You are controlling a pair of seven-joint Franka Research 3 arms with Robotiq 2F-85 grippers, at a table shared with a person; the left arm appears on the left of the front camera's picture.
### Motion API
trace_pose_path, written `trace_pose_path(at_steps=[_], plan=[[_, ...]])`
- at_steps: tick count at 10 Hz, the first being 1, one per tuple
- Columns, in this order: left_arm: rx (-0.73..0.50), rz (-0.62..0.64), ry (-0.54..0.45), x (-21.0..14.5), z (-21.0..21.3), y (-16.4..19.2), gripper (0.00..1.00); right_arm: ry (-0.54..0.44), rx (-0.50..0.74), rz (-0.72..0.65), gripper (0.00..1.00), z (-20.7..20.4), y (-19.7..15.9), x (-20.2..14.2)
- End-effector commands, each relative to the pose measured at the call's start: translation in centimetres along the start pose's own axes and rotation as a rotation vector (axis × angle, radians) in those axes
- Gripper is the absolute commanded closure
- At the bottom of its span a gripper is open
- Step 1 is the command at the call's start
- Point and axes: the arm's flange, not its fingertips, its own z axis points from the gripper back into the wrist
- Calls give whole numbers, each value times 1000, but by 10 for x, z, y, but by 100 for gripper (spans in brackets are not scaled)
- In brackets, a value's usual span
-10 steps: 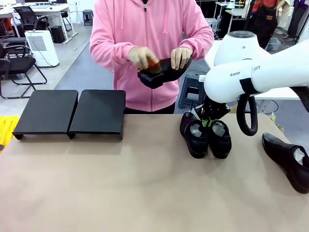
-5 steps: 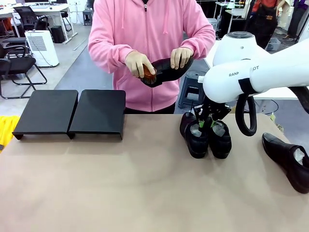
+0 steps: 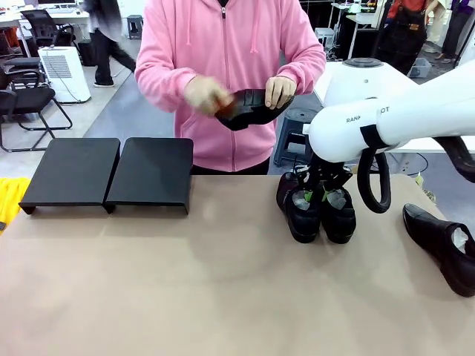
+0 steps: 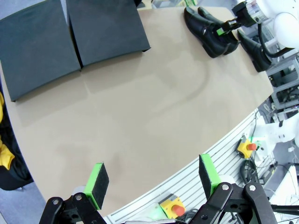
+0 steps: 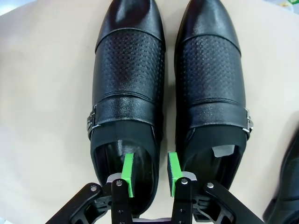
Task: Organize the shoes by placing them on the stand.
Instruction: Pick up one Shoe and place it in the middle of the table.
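Observation:
Two glossy black shoes stand side by side on the table, one left of the other. My right gripper hangs over their heels, open. One green pad sits inside the left shoe's opening, the other over the gap between the pair, and neither pad touches leather. A third shoe lies at the far right. The person holds another shoe at chest height. The black stand is at the far left with nothing on it. My left gripper is open above the table's near edge.
The person's other hand rubs a reddish-brown brush on the held shoe. Bare brown table lies between the stand and the shoes. Emergency-stop boxes sit below the near edge.
My right gripper's jaws have widened over the heels of the pair, and the arm has lowered slightly. The person's brushing hand has moved along the held shoe.

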Motion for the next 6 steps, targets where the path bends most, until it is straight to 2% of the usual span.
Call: trace_pose_path(at_steps=[1, 6], plan=[[-15, -14, -3, 0, 2, 0, 0, 23, 24, -37, 61, -2, 3, 10], [-15, -14, -3, 0, 2, 0, 0, 63, 38, -35, 61, -20, 1, 15]])
